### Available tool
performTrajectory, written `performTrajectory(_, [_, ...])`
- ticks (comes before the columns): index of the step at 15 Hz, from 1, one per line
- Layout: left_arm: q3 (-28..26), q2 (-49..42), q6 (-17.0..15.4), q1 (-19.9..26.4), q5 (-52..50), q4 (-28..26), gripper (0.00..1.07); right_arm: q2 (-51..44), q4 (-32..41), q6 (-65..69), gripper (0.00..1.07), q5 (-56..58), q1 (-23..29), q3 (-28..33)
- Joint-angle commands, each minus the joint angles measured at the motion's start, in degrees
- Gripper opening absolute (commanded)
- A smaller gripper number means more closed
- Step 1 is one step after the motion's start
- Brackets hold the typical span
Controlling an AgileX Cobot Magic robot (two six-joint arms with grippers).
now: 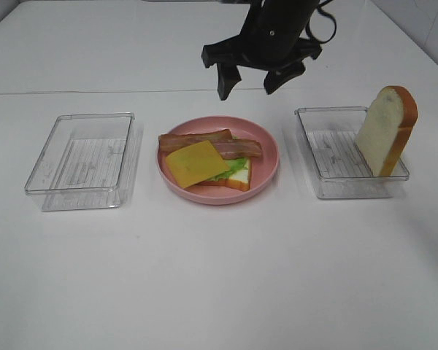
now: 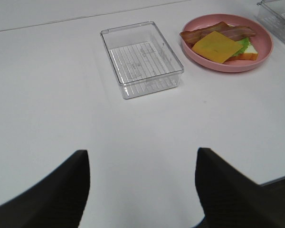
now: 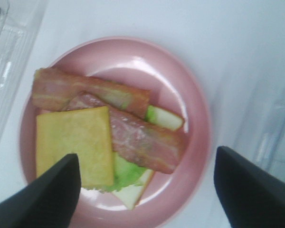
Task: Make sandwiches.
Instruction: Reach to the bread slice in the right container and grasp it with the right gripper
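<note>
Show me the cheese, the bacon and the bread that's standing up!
cheese [image 1: 197, 162]: high view, middle of the yellow square.
bacon [image 1: 195, 138]: high view, middle of the back strip.
standing bread [image 1: 379, 131]: high view, white face of the slice leaning in the right tray.

I note a round pink plate [image 1: 266, 171] at the centre of the white table [image 1: 204, 292]. A clear plastic tray [image 1: 36, 171] sits at its nine o'clock, a second clear tray [image 1: 310, 157] at its three o'clock, both apart from it.
</note>
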Motion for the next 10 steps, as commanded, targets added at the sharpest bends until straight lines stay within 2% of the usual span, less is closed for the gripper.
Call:
performTrajectory(1, [0.17,-1.26,0.11,-0.06,-0.69,0.17,0.62,-4.35,-11.97,4.41,0.74,2.12,-0.17,-0.29])
performTrajectory(4, [0.17,-1.26,0.11,-0.06,-0.69,0.17,0.62,-6.76,-19.88,6.76,0.74,5.61,-1.20,-0.29])
performTrajectory(7, [0.17,-1.26,0.11,-0.06,-0.69,0.17,0.62,-7.56,-19.02,7.16,0.74,10.20,-7.33,-0.29])
performTrajectory(8, [0.17,-1.26,0.11,-0.06,-0.69,0.17,0.62,-7.56,-18.85,7.10,0.74,13.29,-11.63,-0.29])
performTrajectory(10, [0.17,-1.26,0.11,-0.06,-0.69,0.17,0.62,-7.56,-18.62,7.05,0.74,15.24,-15.01,-0.29])
